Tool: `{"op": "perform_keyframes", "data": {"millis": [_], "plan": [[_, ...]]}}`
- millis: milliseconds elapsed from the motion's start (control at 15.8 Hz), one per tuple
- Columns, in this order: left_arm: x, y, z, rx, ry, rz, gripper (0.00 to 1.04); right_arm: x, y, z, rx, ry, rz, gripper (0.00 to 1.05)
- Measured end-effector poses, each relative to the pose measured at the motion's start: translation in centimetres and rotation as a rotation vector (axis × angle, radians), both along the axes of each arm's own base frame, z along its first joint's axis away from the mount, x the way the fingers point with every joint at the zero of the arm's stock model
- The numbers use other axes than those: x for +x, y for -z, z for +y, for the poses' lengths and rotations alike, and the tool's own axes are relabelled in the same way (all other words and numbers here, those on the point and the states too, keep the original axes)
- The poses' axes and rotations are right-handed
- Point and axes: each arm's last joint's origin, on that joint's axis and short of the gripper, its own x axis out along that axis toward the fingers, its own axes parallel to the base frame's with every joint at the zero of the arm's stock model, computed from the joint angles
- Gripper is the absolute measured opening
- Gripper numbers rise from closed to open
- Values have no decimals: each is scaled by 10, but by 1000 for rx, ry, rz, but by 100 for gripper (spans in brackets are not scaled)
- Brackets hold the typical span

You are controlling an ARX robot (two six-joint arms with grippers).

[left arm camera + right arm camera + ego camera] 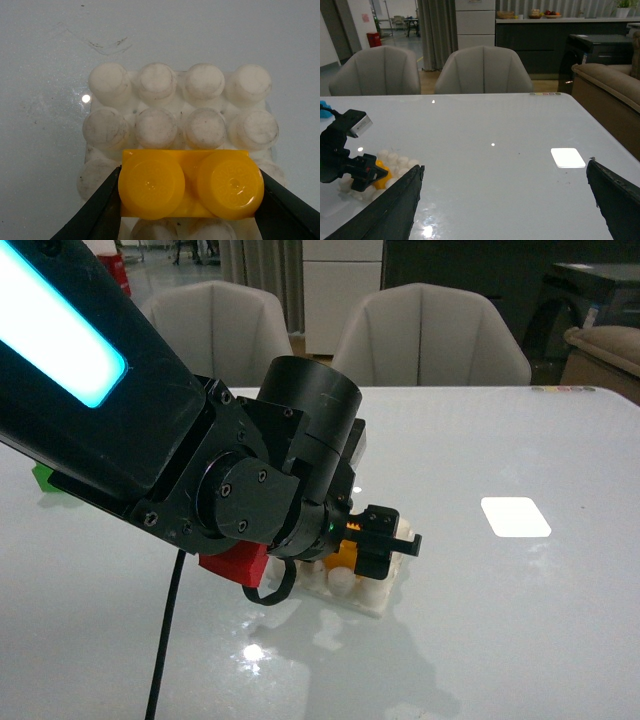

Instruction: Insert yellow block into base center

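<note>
Two black fingers [102, 207] of the left gripper [190, 172] pinch the yellow block [190, 184] by its short ends, its two studs facing the wrist camera. The block lies over the base [155, 125], spanning the two middle columns of studs. Two full rows of white studs show clear on one side of it, and parts of more studs show at its other side and beside its ends. It seems to sit on the studs, though I cannot tell whether it is pressed home.

From the front, the left arm reaches low over the white table [520, 420], and the base shows under the gripper tips. A red part of the arm's wrist shows just beside the base, and a green brick [42, 478] sits well apart.

The right gripper [505, 165] hangs above the table with its fingers spread wide and nothing between them.
</note>
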Motion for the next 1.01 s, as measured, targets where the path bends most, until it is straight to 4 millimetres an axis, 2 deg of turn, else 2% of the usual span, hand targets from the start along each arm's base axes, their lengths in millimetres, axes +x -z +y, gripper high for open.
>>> {"op": "perform_keyframes", "data": {"millis": [190,379,442,758,885,1011], "plan": [[0,0,-1,3,2,-3,66,0,0,0,0,0,0,98],[1,-1,1,-22,8,-7,98,0,0,0,0,0,0,98],[1,-6,1,-28,6,-19,99,0,0,0,0,0,0,98],[-3,-68,11,-118,5,-149,98,0,0,0,0,0,0,98],[-17,-94,23,-187,22,-214,98,0,0,0,0,0,0,98],[-42,-124,44,-257,36,-312,98,0,0,0,0,0,0,98]]}}
